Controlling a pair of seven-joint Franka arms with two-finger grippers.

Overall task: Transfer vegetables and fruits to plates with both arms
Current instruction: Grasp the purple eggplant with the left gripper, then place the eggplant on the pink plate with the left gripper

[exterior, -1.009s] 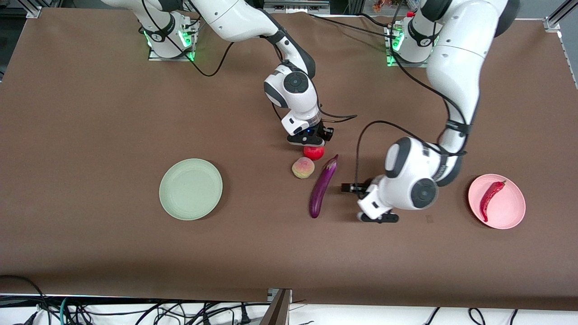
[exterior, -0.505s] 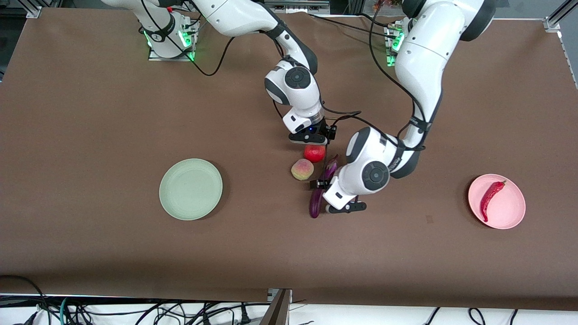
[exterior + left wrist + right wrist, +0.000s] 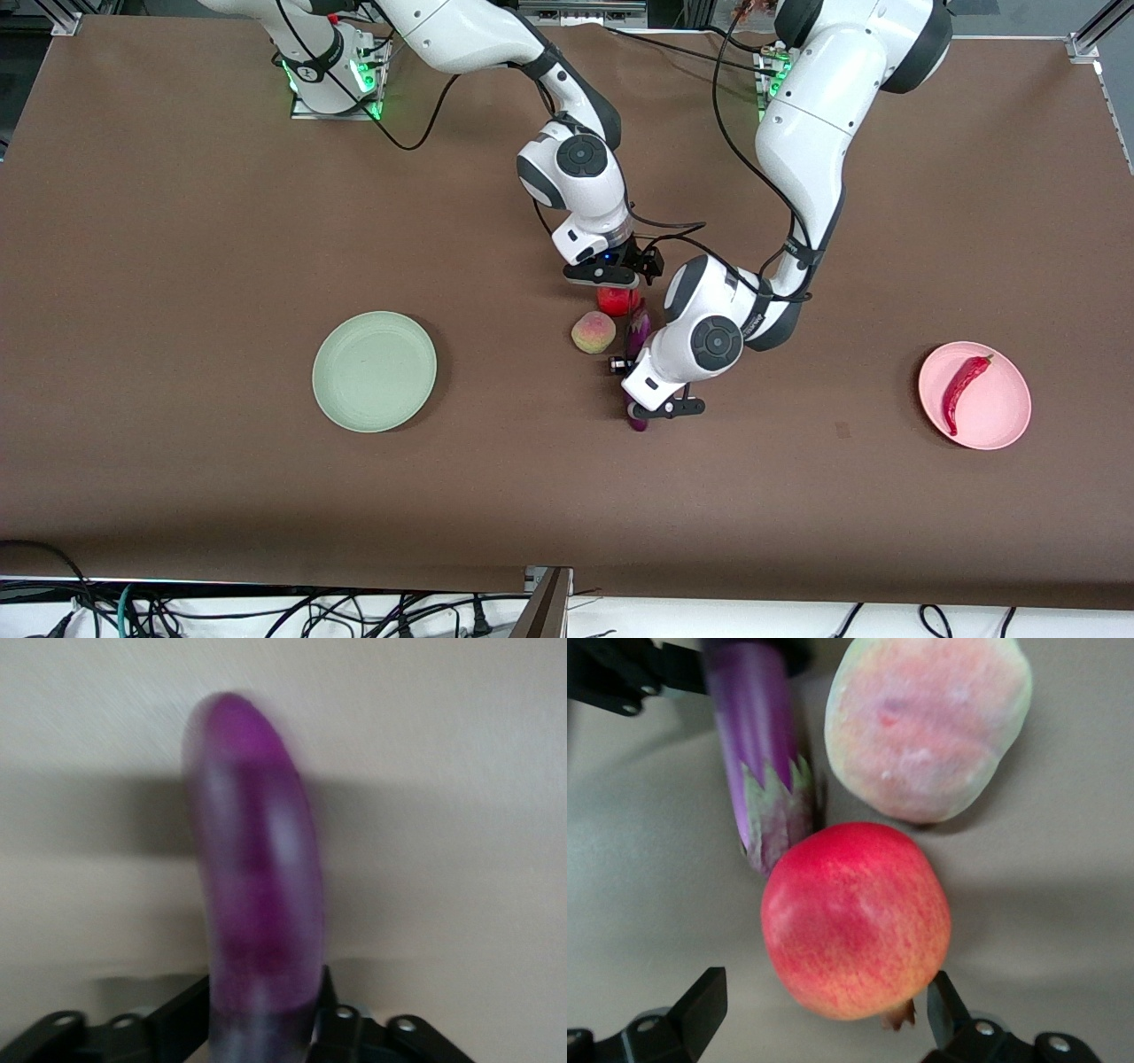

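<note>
Nearest the front edge of the worktop, around mid-table, your left gripper (image 3: 651,409) sits low over the eggplant (image 3: 637,332), whose long axis runs from that edge toward the robots' edge. In the left wrist view the eggplant (image 3: 257,895) passes between two black fingers (image 3: 182,1014) that straddle it, lying crosswise to them; whether they have pinched it yet you cannot tell. Just past its capped end, the peach (image 3: 594,332) lies beside the red fruit (image 3: 617,299), all three crowded close. Your right gripper (image 3: 605,276) hovers over the red fruit (image 3: 855,917), jaws spread wide on either side, gripping nothing. Toward the end edges wait the empty green plate (image 3: 375,371) and the pink plate (image 3: 997,408) with the chili (image 3: 962,388).
</note>
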